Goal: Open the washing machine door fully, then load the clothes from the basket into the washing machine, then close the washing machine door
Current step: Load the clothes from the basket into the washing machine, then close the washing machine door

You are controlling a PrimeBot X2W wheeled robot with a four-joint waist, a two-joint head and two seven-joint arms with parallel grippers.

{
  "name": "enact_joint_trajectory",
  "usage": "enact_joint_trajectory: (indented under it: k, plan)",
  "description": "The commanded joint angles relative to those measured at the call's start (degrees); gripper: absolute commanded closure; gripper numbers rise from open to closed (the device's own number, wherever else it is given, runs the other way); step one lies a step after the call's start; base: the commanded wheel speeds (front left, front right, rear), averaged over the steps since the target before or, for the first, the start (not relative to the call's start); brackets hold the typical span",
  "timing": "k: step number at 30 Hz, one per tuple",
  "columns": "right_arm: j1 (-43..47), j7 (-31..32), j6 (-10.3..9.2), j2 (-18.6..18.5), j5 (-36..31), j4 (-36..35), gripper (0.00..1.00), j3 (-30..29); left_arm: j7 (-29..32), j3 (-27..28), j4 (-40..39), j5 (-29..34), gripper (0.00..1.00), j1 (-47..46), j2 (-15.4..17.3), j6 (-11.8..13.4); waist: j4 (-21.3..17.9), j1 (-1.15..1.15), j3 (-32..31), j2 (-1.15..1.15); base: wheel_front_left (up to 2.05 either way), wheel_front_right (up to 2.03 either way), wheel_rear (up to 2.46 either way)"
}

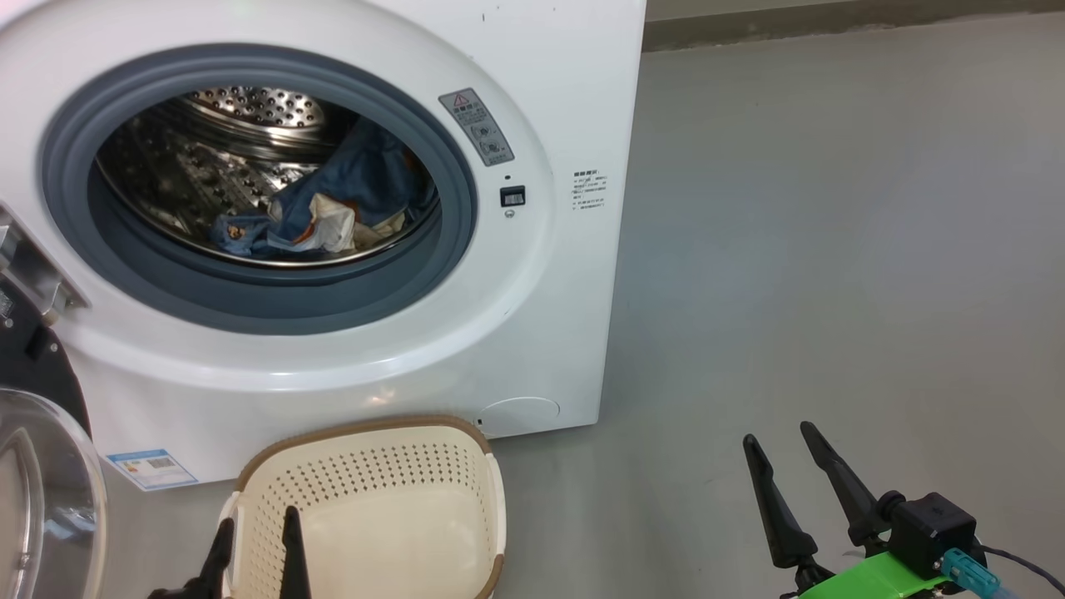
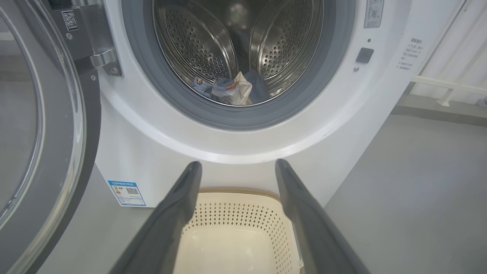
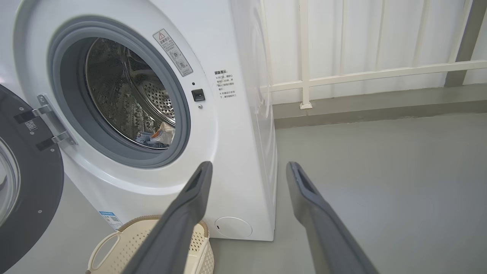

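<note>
The white washing machine [image 1: 549,316] stands with its door [image 1: 37,466] swung wide open to the left; the door [image 2: 42,125] shows its glass bowl and hinge. Blue and cream clothes [image 1: 333,212] lie inside the steel drum, also seen as clothes [image 2: 228,89] and clothes [image 3: 158,137]. The cream basket [image 1: 374,499] sits on the floor before the machine with nothing in it. My left gripper [image 1: 256,532] hovers open over the basket's near-left edge, left gripper [image 2: 237,167] holding nothing. My right gripper [image 1: 780,441] stands open over bare floor to the right, right gripper [image 3: 249,167] likewise holding nothing.
Grey floor [image 1: 832,249] stretches to the right of the machine. A white railing and wall [image 3: 361,72] run behind it. A round white cap [image 1: 520,416] and a blue label [image 1: 150,467] mark the machine's lower front.
</note>
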Motion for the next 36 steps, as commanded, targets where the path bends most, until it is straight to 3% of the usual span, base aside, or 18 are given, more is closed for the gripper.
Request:
enact_joint_trajectory:
  k: [1,36]
  plan:
    - [-0.39,-0.28,0.35,0.1,-0.51,-1.16,0.0,1.4,-0.37,1.55,-1.49,-0.35,0.0,-0.21,0.66,0.43,-0.08,0.0,-0.37,0.0,0.0,0.0,0.0]
    - [1.5,-0.28,0.35,-0.8,-1.67,1.89,0.0,-1.06,-0.37,2.46,-3.73,2.45,0.0,2.84,0.65,-0.8,0.7,0.0,-0.37,0.0,0.0,0.0,0.0]
